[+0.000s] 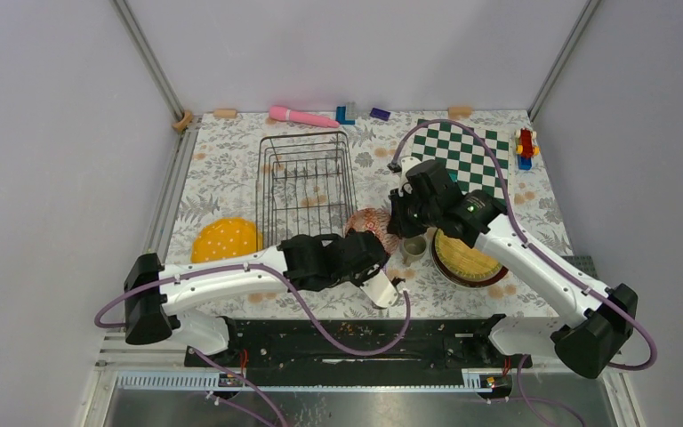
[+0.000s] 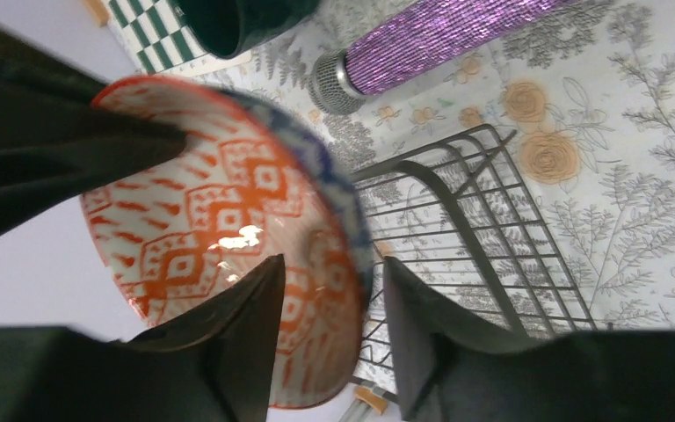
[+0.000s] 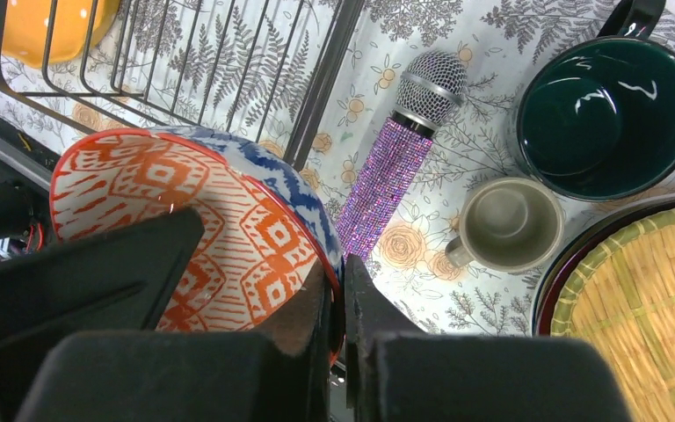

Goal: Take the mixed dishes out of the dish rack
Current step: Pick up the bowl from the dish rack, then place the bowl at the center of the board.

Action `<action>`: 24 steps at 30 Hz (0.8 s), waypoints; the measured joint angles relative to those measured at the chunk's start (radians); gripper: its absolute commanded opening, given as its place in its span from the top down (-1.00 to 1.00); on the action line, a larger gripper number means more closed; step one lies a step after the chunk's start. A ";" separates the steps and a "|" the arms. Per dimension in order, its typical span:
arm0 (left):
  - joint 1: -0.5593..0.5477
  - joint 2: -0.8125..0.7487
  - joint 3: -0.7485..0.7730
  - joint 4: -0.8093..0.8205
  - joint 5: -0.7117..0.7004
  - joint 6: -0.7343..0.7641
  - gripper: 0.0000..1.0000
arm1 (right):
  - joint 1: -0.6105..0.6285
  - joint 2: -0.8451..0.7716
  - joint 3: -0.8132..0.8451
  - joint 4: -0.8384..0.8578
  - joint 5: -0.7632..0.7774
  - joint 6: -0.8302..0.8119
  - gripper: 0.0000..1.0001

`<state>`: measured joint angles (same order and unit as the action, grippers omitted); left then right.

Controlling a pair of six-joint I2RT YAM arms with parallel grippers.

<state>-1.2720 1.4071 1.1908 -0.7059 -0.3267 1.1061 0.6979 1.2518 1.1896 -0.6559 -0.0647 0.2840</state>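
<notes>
At the near right corner of the dish rack (image 1: 307, 182), you have the patterned bowl (image 1: 372, 227) tipped up on edge between both arms; whether it touches the floral tablecloth (image 1: 231, 160) cannot be told.

Your right gripper (image 3: 336, 268) is pinched tight on the bowl's blue rim; its two fingers (image 3: 303, 316) meet with only the thin wall between them, one inside on the orange pattern and one outside.

Your left gripper (image 2: 334, 262) stands partly apart around the opposite rim; the inner finger (image 2: 246, 325) lies over the bowl's inside, while the outer finger (image 2: 422, 334) stands clear of the wall, with rack wire showing through the gap; it does not clamp the bowl.

Out of the rack and on the cloth you have the rest: the yellow plate (image 1: 225, 240) to the rack's left; the stacked plates (image 1: 467, 258) to the right, a straw-patterned one on top; the small greyish cup (image 3: 505, 224) just beside that stack; the dark teal mug (image 3: 606, 114) next to the cup, farther back.

The glittery purple microphone (image 3: 387, 185) lies between the bowl and the cup; the checkered board (image 1: 462, 151) sits at the far right.
</notes>
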 measured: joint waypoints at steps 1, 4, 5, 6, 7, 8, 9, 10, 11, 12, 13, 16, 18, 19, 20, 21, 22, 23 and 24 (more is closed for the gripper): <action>0.006 0.000 0.006 0.000 -0.005 -0.009 -0.93 | 0.001 -0.002 0.000 -0.008 0.000 -0.001 1.00; 0.020 -0.002 0.012 0.009 -0.013 -0.016 -0.98 | 0.003 -0.016 -0.018 -0.006 0.002 0.003 1.00; 0.021 -0.005 0.012 0.009 -0.012 -0.018 -0.98 | 0.003 -0.022 -0.024 -0.004 0.002 0.006 1.00; 0.021 -0.008 0.012 0.010 -0.012 -0.020 -0.98 | 0.003 -0.032 -0.032 -0.003 0.005 0.010 1.00; 0.021 -0.012 0.012 0.010 -0.011 -0.024 -0.98 | 0.003 -0.047 -0.043 0.001 0.012 0.018 1.00; 0.021 -0.018 0.012 0.012 -0.008 -0.027 -0.98 | 0.003 -0.060 -0.050 0.003 0.020 0.023 1.00; 0.021 -0.026 0.011 0.016 -0.002 -0.031 -0.98 | 0.002 -0.075 -0.059 0.005 0.026 0.030 1.00; 0.021 -0.034 0.011 0.019 0.004 -0.034 -0.98 | 0.000 -0.092 -0.068 0.008 0.031 0.039 1.00; 0.021 -0.047 0.011 0.025 0.015 -0.039 -0.98 | -0.004 -0.105 -0.075 0.011 0.032 0.047 1.00; 0.021 -0.062 0.009 0.032 0.032 -0.043 -0.98 | -0.008 -0.124 -0.086 0.015 0.037 0.058 1.00; 0.021 -0.085 0.002 0.043 0.051 -0.050 -0.98 | -0.013 -0.137 -0.094 0.014 0.039 0.066 1.00; 0.021 -0.168 -0.037 0.097 0.109 -0.070 -0.98 | -0.031 -0.176 -0.130 0.011 0.057 0.085 1.00; 0.021 -0.239 -0.089 0.160 0.143 -0.095 -0.98 | -0.040 -0.206 -0.166 0.006 0.071 0.095 1.00; 0.021 -0.277 -0.120 0.198 0.158 -0.113 -0.98 | -0.041 -0.220 -0.182 0.001 0.075 0.099 1.00; 0.021 -0.307 -0.147 0.231 0.168 -0.130 -0.98 | -0.044 -0.240 -0.205 -0.006 0.076 0.105 1.00; 0.021 -0.337 -0.177 0.268 0.174 -0.153 -0.98 | -0.045 -0.263 -0.230 -0.014 0.080 0.110 1.00; 0.021 -0.363 -0.205 0.310 0.176 -0.182 -0.98 | -0.045 -0.284 -0.253 -0.023 0.083 0.116 1.00; 0.021 -0.383 -0.227 0.346 0.176 -0.211 -0.98 | -0.045 -0.305 -0.275 -0.029 0.085 0.122 1.00; 0.021 -0.401 -0.250 0.387 0.174 -0.248 -0.98 | -0.045 -0.332 -0.304 -0.037 0.092 0.130 1.00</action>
<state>-1.2514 1.0058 0.9405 -0.3191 -0.1524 0.8577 0.6533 0.9195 0.8852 -0.6933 0.0269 0.4145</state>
